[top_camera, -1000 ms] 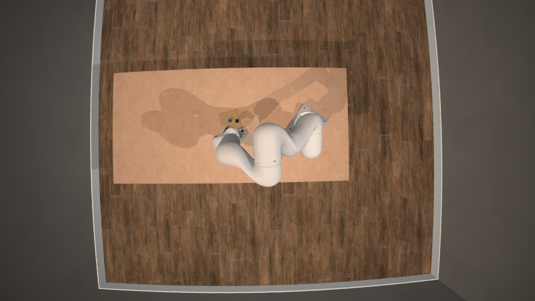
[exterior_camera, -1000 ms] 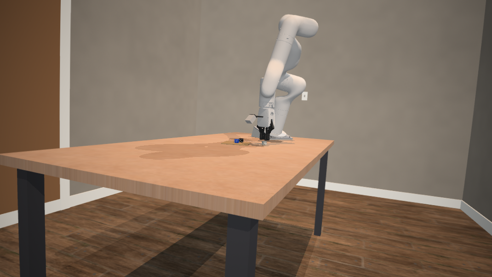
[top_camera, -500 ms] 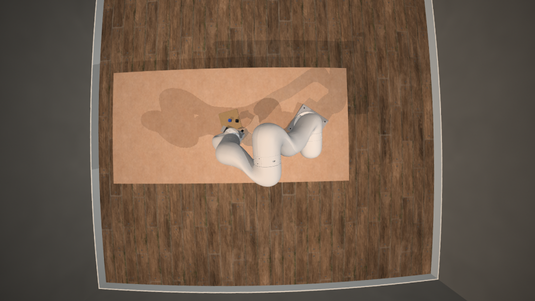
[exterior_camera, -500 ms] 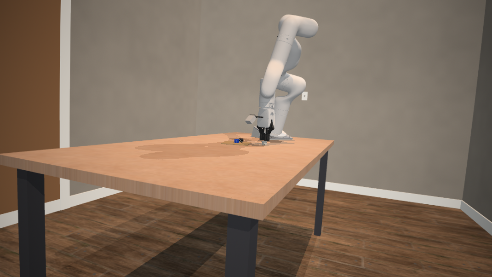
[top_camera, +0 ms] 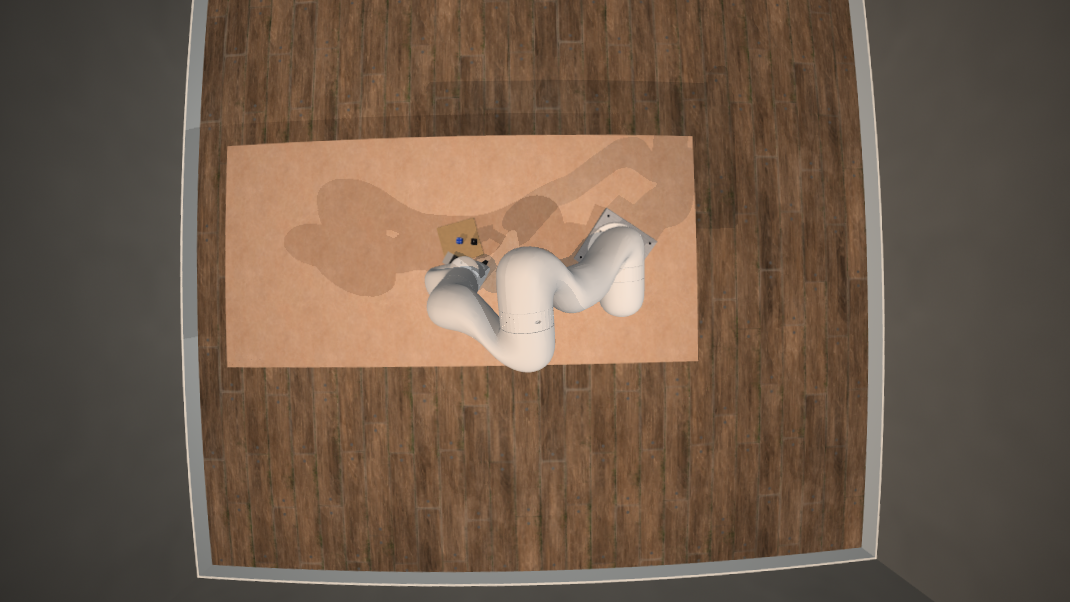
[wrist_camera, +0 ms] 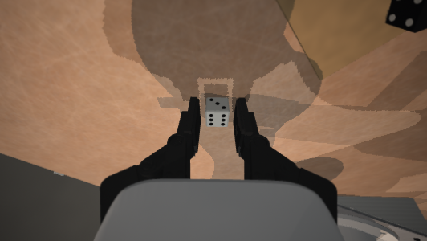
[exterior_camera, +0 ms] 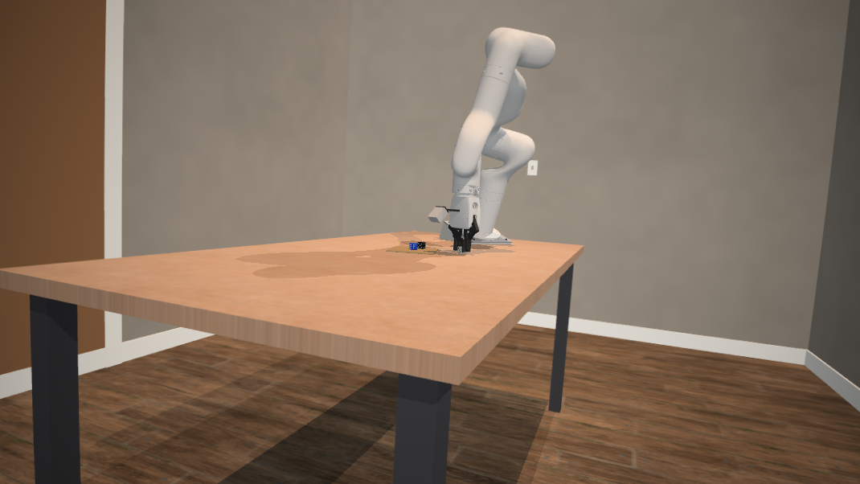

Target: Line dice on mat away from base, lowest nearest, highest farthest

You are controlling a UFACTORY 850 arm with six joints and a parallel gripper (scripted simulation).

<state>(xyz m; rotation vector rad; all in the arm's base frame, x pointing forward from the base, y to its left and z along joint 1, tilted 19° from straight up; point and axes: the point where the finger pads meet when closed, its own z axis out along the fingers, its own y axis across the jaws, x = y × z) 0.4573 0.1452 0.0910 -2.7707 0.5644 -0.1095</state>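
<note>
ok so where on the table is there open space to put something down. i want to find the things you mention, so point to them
Bare wood lies left of the mat (top_camera: 446, 229) out to the table's (top_camera: 299, 329) (exterior_camera: 301, 301) left edge in the top view, some under the arm's shadow. Crowded: the mat's near edge, where the hand (wrist_camera: 217, 109) brackets the white die (wrist_camera: 217, 119), and between mat and base (top_camera: 643, 233).

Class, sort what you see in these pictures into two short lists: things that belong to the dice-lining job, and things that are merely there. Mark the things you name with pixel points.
Part of the job:
- white die (wrist_camera: 217, 112)
- black die (top_camera: 474, 241) (exterior_camera: 421, 245) (wrist_camera: 408, 15)
- blue die (top_camera: 459, 241) (exterior_camera: 413, 246)
- mat (top_camera: 448, 229) (exterior_camera: 396, 249) (wrist_camera: 341, 32)
- hand (exterior_camera: 461, 248) (wrist_camera: 217, 109)
- table (top_camera: 299, 329) (exterior_camera: 301, 301) (wrist_camera: 52, 80)

Merely there:
- wall socket (exterior_camera: 532, 167)
</note>
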